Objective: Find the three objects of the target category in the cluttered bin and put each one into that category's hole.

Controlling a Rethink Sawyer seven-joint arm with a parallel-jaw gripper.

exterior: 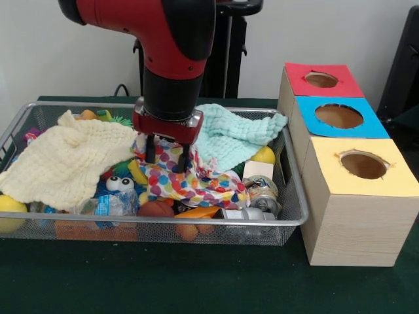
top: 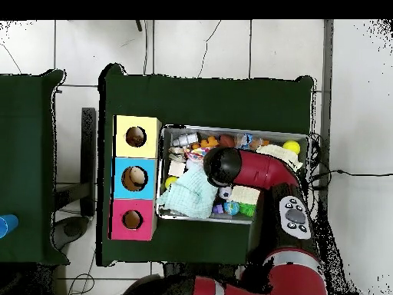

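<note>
The wire-mesh bin [exterior: 296, 219] holds all three cloths. The cream waffle-knit cloth [exterior: 65, 160] lies over the left side. The mint-green cloth [exterior: 236, 134] lies at the back right and also shows in the overhead view [top: 188, 196]. The white dotted cloth [exterior: 190, 183] lies in the middle. My gripper [exterior: 167, 157] is open. Its fingers [exterior: 150, 152] point down at the dotted cloth's upper edge, with cloth showing between them. The yellow-topped box's hole [exterior: 363, 165] is nearest the camera on the right and also shows in the overhead view [top: 136, 137]. The arm hides the gripper in the overhead view.
The blue-topped box's hole [exterior: 339, 116] and the red-topped box's hole [exterior: 321, 80] lie behind the yellow one. The bin also holds a fuzzy blue toy with eyes [exterior: 120, 184], a yellow ball [exterior: 10, 206], metal cans [exterior: 262, 196] and orange toys [exterior: 196, 212].
</note>
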